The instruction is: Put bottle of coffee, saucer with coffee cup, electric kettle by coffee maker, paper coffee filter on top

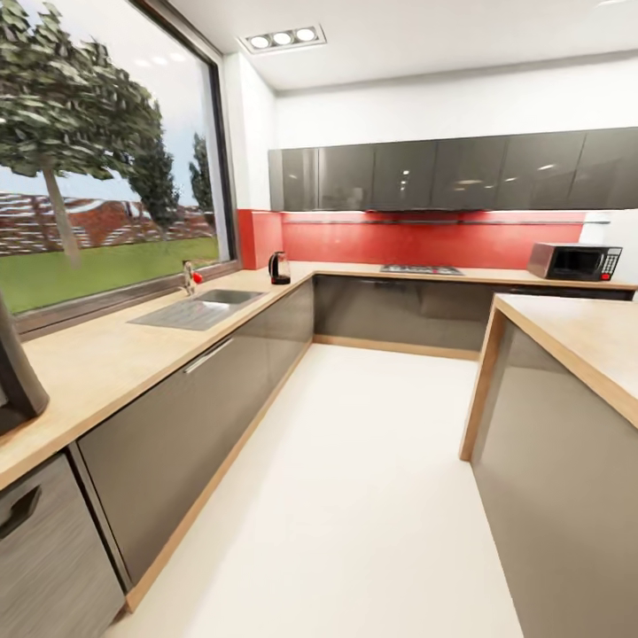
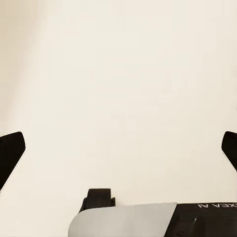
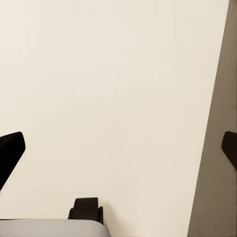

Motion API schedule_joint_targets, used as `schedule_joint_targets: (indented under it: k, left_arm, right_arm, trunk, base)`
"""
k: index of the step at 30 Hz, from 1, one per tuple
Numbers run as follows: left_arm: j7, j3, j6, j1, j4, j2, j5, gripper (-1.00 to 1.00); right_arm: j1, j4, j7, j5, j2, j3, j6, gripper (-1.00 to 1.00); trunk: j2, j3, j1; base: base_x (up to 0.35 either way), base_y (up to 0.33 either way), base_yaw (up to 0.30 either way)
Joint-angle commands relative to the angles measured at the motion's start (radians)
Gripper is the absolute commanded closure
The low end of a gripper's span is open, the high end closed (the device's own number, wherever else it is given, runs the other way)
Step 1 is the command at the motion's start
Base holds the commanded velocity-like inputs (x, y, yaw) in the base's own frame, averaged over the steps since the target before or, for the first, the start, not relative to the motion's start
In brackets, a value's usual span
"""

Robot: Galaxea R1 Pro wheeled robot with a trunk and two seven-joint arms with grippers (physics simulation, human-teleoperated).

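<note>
The kitchen countertop [image 1: 115,354] runs along the left wall under the window and turns along the red back wall. The electric kettle [image 1: 279,268], dark with a black handle, stands at its far corner. A tall black object [image 1: 16,377], cut off by the picture's left edge, stands on the near worktop; I cannot tell whether it is the coffee maker. My left gripper [image 2: 118,150] hangs open over pale floor, fingertips [image 2: 11,150] wide apart, holding nothing. My right gripper [image 3: 118,150] is also open and empty, beside a grey cabinet side [image 3: 217,163]. The bottle of coffee, filter, saucer and cup are out of view.
A steel sink [image 1: 208,308] with a tap [image 1: 189,276] is set in the left worktop. A cooktop [image 1: 422,269] and a microwave [image 1: 574,261] sit on the back counter. A second wood-topped counter [image 1: 576,341] juts in at right. Pale floor [image 1: 354,478] stretches between them.
</note>
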State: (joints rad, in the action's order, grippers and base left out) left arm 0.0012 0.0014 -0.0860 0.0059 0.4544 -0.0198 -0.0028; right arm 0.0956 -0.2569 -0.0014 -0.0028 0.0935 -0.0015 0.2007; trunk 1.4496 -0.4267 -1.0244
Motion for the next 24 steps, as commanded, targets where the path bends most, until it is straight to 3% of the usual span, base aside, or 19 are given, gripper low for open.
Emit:
schedule_joint_targets:
  k: [1,24]
  left_arm:
    - [0.000,0.000,-0.001,0.000,0.001,0.000,0.000,-1.00]
    - [-0.001,0.000,-0.001,0.000,0.001,0.000,0.000,-1.00]
  right_arm:
    - [0.000,0.001,0.000,0.000,0.000,0.000,0.003,-1.00]
    - [0.001,0.001,0.000,0.000,0.000,0.000,0.003,-1.00]
  trunk:
    - [0.000,-0.001,-0.001]
    - [0.000,-0.001,-0.001]
  base:
    - [0.326,0.000,0.000]
    - [0.326,0.000,0.000]
